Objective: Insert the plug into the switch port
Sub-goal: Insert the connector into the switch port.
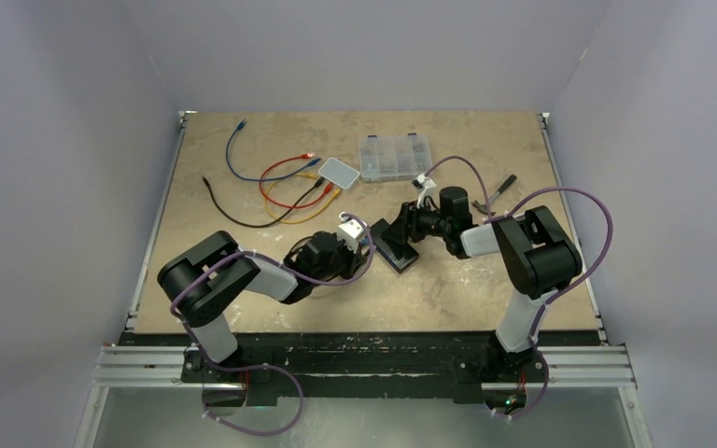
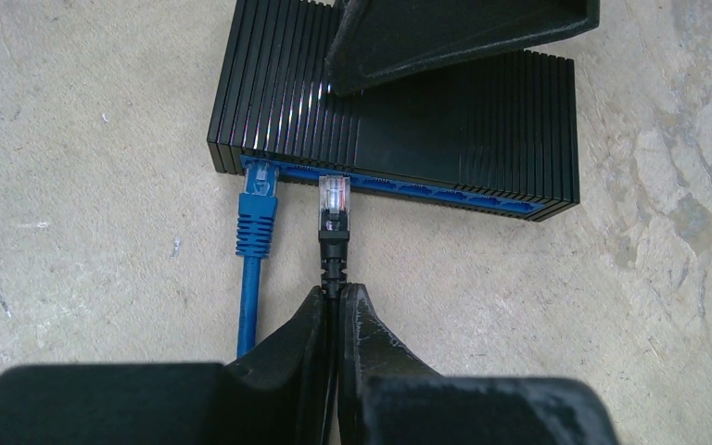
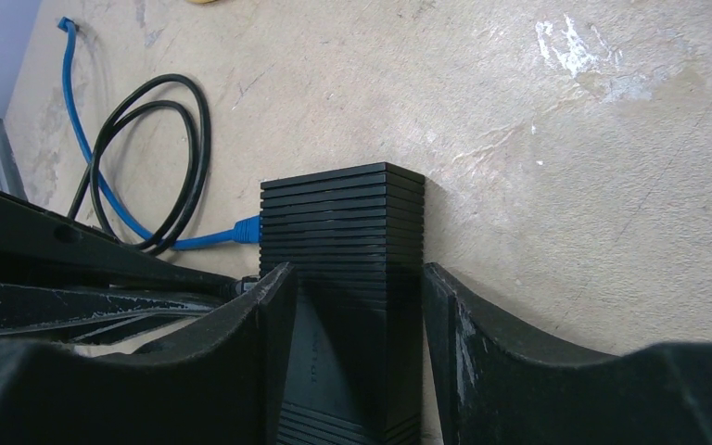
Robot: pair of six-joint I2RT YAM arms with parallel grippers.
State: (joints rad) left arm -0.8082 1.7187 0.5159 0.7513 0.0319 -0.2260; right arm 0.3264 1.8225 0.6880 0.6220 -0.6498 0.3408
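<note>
Scuffed beige table (image 1: 485, 280), boxed by plain pale walls (image 1: 355, 56). Left gripper (image 2: 336, 295) pinched shut on black cable (image 2: 333, 264) just behind the plug (image 2: 334, 197): lies straight ahead of the fingertips (image 2: 366, 324), tip at the blue port row (image 2: 445, 193) of the switch (image 2: 445, 130). Right gripper (image 3: 357, 278) closing across the switch, side to side.

Blue plug (image 2: 258, 199) beside the free ports (image 2: 445, 193)

Left wrist view: the plug's (image 2: 334, 199) rear end vanishes between the left pincer's (image 2: 336, 304) fingers; how deep its tip sits in the switch (image 2: 445, 139) is unclear. Right wrist view: the switch's ports are hidden, its near end cut off.
</note>
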